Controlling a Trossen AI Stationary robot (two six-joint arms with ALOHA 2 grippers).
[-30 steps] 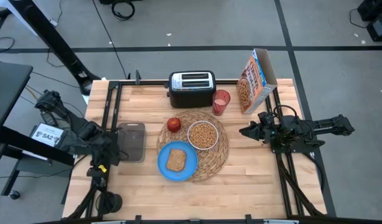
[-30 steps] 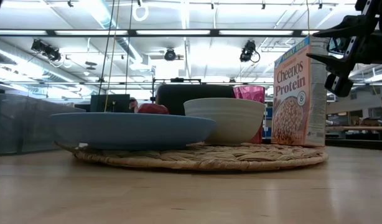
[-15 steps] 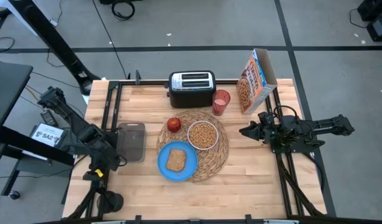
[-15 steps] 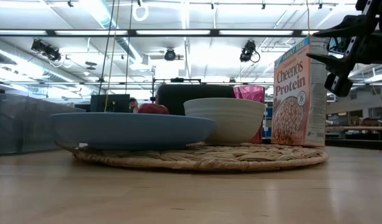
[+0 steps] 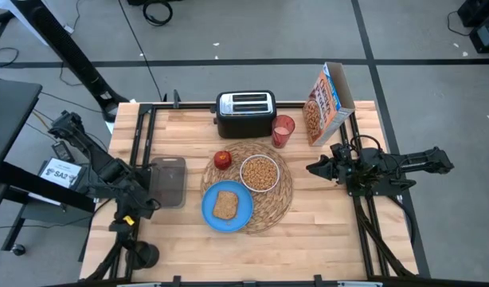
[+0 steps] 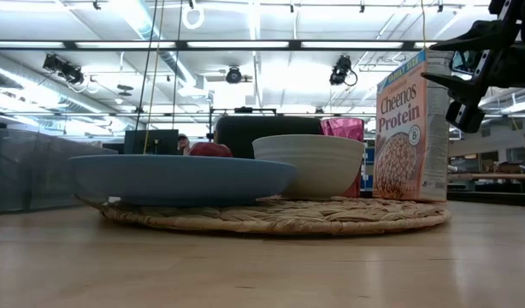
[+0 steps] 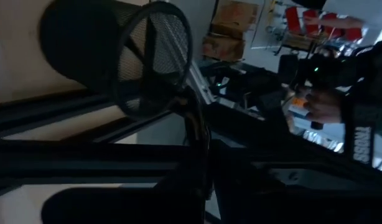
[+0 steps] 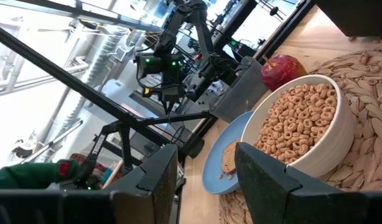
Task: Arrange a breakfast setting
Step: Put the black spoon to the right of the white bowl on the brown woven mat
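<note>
In the low view the toast slice (image 5: 224,205) is hidden inside the blue plate (image 6: 181,178). The toaster (image 6: 267,126) stands mostly behind the white bowl (image 6: 318,164). The left gripper's (image 5: 127,221) fingers are too small to tell.

Looking straight down over the wooden surface (image 5: 324,207); level across it up close; both sharing the round woven straw placemat (image 5: 272,199) (image 6: 280,216).

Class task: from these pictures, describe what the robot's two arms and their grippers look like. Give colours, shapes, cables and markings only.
Both arms are dark, jointed and slender. The right gripper ends in two flat, blocky dark fingers. The left arm carries a yellow marking near its gripper. Thin dark cables loop beside the right arm, which is otherwise plain.
</note>
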